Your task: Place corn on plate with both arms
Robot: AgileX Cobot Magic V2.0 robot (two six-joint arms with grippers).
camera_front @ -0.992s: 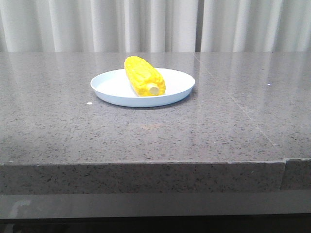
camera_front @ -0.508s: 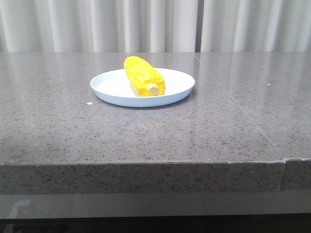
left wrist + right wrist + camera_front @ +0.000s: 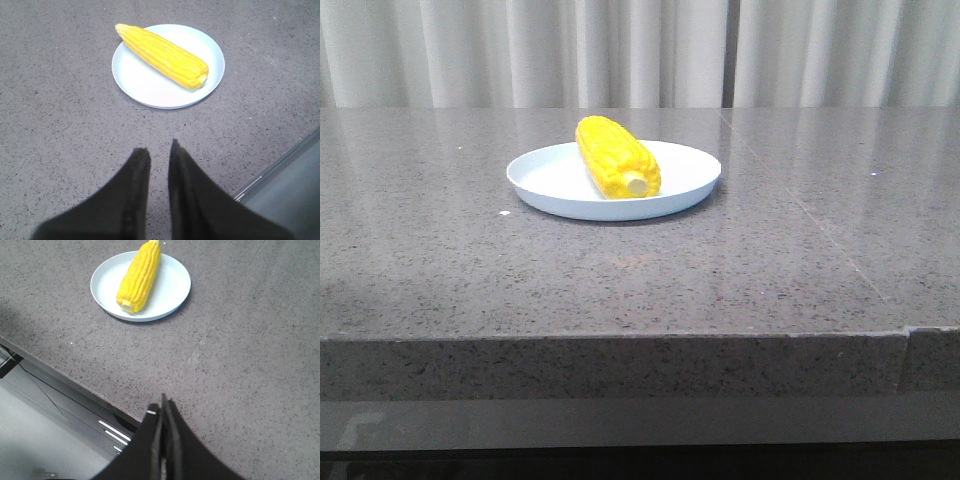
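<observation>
The bright yellow corn cob [image 3: 617, 157] lay across the round pale blue-white plate [image 3: 552, 187]. Well apart from it, the left black gripper [image 3: 156, 150] stood slightly parted, the right black gripper [image 3: 162, 407] closed, both empty.

My front cam sits low at the table's near edge, looking forward toward the curtains. Both my wrist cams look down from higher up, and all three share the plate [image 3: 692, 183] with the corn [image 3: 615, 155].
</observation>
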